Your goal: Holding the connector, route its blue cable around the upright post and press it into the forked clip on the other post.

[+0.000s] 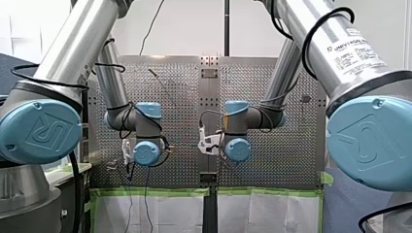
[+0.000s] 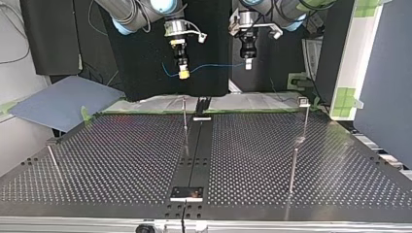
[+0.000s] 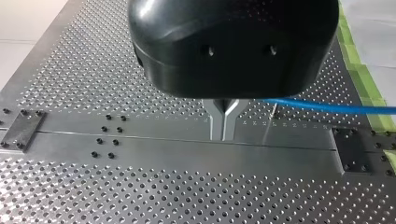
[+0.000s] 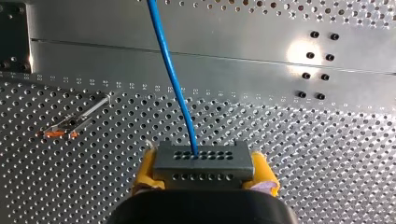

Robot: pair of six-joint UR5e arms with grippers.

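In the top view my right gripper point(image 2: 183, 73), with yellow pads, hangs above the table's far edge, beside my left gripper point(image 2: 248, 64). The right wrist view shows my right gripper point(image 4: 201, 173) shut on the grey connector point(image 4: 201, 162), with the blue cable point(image 4: 172, 79) leaving it ahead. The blue cable point(image 2: 214, 67) spans between the two grippers in the air. My left gripper point(image 3: 223, 133) has its metal fingers shut, and the blue cable point(image 3: 327, 107) runs out sideways from them. An upright post point(image 2: 184, 115) stands near the far middle; a post with a clip head point(image 2: 303, 101) stands at the top view's right.
A third post point(image 2: 293, 170) stands nearer the camera at the top view's right, and a leaning post point(image 2: 53, 160) at its left. A dark centre rail point(image 2: 197, 145) with bolted plates runs across the perforated table point(image 2: 121, 160). A blue sheet point(image 2: 63, 102) lies beyond the far left corner.
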